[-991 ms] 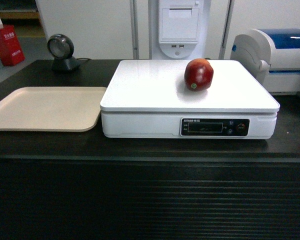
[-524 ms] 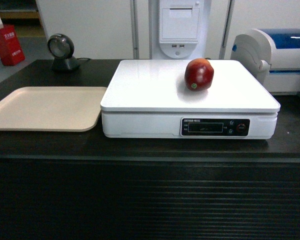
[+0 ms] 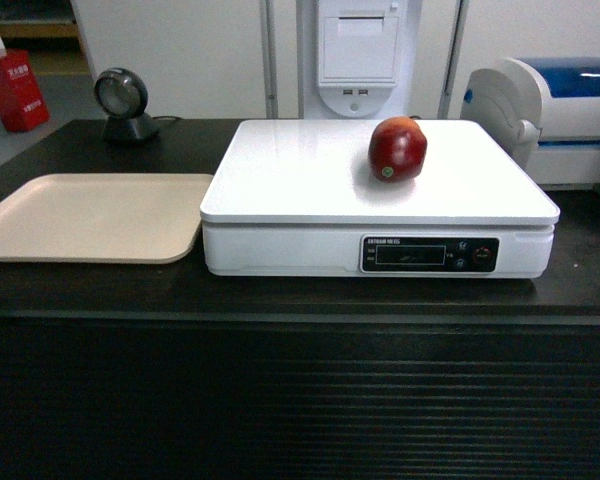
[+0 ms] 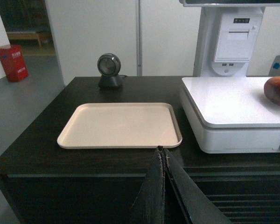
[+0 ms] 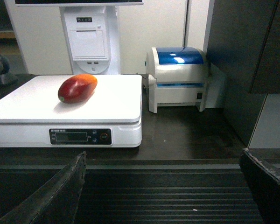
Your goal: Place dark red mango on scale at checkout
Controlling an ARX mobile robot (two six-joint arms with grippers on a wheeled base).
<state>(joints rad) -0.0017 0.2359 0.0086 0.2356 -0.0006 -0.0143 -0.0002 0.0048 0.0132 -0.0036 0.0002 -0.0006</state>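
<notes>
Resting unmoved — mango [image 3: 397, 149] on scale [image 3: 310, 180] | left gripper [image 4: 164, 186] closed, right gripper [image 5: 163, 186] wide open — task looks done

I am looking at a shop checkout. A black counter [image 3: 80, 290] with a ribbed front is carrying a white scale [image 3: 378, 205] at the centre, a beige tray [image 3: 90, 215] at the left and a barcode scanner [image 3: 123, 103] at the upper left. A receipt printer [image 3: 358, 50] is standing at the top centre, and a blue-lidded label printer [image 3: 555, 115] is sitting at the upper right.
</notes>
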